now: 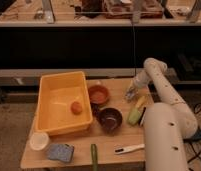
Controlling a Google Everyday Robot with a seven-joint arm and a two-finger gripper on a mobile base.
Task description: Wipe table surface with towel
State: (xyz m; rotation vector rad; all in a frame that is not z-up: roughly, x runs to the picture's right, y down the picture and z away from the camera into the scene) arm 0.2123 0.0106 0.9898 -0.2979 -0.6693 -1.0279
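Observation:
A small blue-grey folded towel lies near the front left corner of the wooden table. My gripper hangs at the end of the white arm over the back right part of the table. It is right of an orange bowl and just above a green and yellow sponge. It is far from the towel, and a small grey thing shows in it.
A yellow tub with an orange ball fills the left side. A dark bowl sits mid-table, a white brush at the front right, a white cup at the front left and a green stick at the front edge.

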